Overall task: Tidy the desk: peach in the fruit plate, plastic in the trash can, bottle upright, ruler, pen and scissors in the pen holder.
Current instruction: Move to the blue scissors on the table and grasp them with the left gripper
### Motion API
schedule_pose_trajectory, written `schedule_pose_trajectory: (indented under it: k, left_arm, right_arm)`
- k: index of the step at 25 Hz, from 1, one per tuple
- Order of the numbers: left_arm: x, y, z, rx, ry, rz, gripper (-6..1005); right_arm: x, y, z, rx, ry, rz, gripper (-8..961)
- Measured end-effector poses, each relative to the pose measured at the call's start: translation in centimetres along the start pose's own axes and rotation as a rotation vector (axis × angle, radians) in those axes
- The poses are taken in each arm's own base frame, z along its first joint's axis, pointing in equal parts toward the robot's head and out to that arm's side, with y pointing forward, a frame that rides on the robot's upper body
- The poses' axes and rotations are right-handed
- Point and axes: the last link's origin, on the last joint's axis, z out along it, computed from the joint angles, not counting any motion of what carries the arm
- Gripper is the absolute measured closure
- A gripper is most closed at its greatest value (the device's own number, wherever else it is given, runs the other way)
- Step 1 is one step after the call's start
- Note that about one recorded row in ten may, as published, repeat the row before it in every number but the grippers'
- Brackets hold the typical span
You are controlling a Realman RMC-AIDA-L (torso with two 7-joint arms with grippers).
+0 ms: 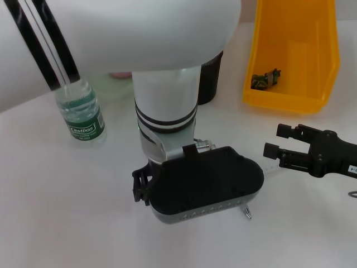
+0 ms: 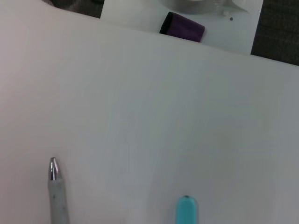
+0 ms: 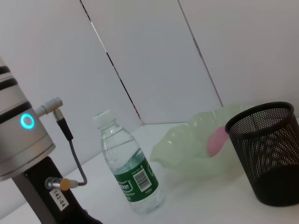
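Left arm (image 1: 178,111) fills the head view, wrist low over the desk (image 1: 67,212); left gripper is open. Pen (image 2: 56,191) tip and a teal end (image 2: 187,210) lie on desk below it. Right gripper (image 1: 276,140) open, holding nothing, hovers right of it. Bottle (image 1: 82,114) upright. Peach (image 3: 216,140) in plate (image 3: 187,144), beside mesh holder (image 3: 266,149). Plastic (image 1: 265,79) in yellow bin (image 1: 290,50).

Bottle (image 1: 82,114) upright left; trash can (image 1: 292,53) right; pen holder (image 1: 210,75) between.
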Motion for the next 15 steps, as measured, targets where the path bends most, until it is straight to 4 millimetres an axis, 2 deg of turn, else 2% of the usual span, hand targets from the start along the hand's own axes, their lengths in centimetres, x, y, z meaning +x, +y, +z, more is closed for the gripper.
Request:
schedule_pose_trajectory:
  k: [15]
  left_arm:
    - [0.33,-0.47,0.83,0.022,-0.007,0.024,219]
  right_arm:
    - [0.02,0.08,0.14,-0.006,0.0,0.006,158]
